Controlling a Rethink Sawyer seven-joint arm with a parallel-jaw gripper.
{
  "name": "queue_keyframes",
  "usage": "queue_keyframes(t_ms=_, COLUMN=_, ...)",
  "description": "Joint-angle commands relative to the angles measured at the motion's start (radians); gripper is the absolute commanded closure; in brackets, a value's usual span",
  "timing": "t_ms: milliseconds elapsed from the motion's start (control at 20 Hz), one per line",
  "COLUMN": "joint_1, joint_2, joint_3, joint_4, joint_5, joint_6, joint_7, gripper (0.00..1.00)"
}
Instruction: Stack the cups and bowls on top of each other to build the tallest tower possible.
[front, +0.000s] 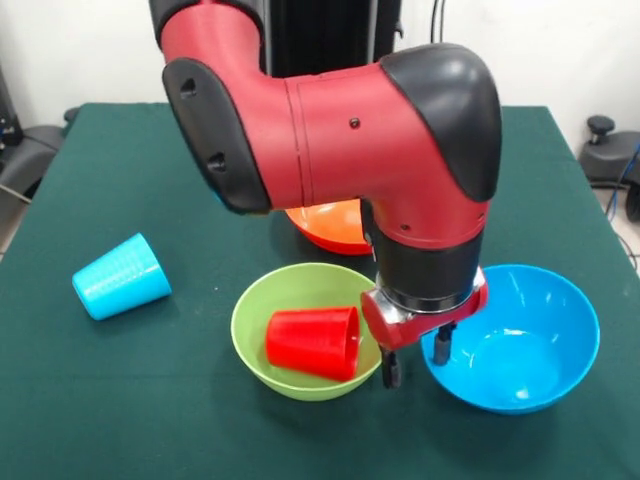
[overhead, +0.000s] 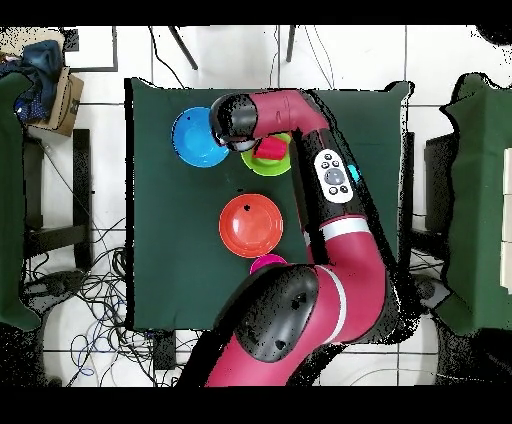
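A red cup (front: 313, 342) lies on its side inside the lime green bowl (front: 262, 322) near the table's front middle. A blue bowl (front: 520, 340) sits right of it. My gripper (front: 415, 357) hangs open and empty between the two bowls, one finger at the green bowl's right rim, the other over the blue bowl's left rim. A light blue cup (front: 121, 277) lies on its side at the left. An orange bowl (front: 330, 224) sits behind, partly hidden by my arm. Overhead, the orange bowl (overhead: 250, 225), blue bowl (overhead: 195, 138), green bowl (overhead: 268, 164) and a hot pink bowl (overhead: 266, 264) show. No tower stands.
The green table (front: 120, 400) has its front edge just below the bowls. Overhead, my arm covers the table's right half. Other green tables and a cardboard box (overhead: 62, 100) stand off the table at the sides.
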Motion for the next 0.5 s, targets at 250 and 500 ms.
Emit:
queue_keyframes(t_ms=250, joint_1=-0.061, joint_2=0.042, joint_3=0.074, joint_4=-0.019, joint_5=0.121, joint_6=0.039, joint_7=-0.191, gripper=0.00)
queue_keyframes(t_ms=500, joint_1=-0.062, joint_2=0.038, joint_3=0.081, joint_4=-0.027, joint_5=0.162, joint_6=0.090, joint_7=-0.218, gripper=0.00)
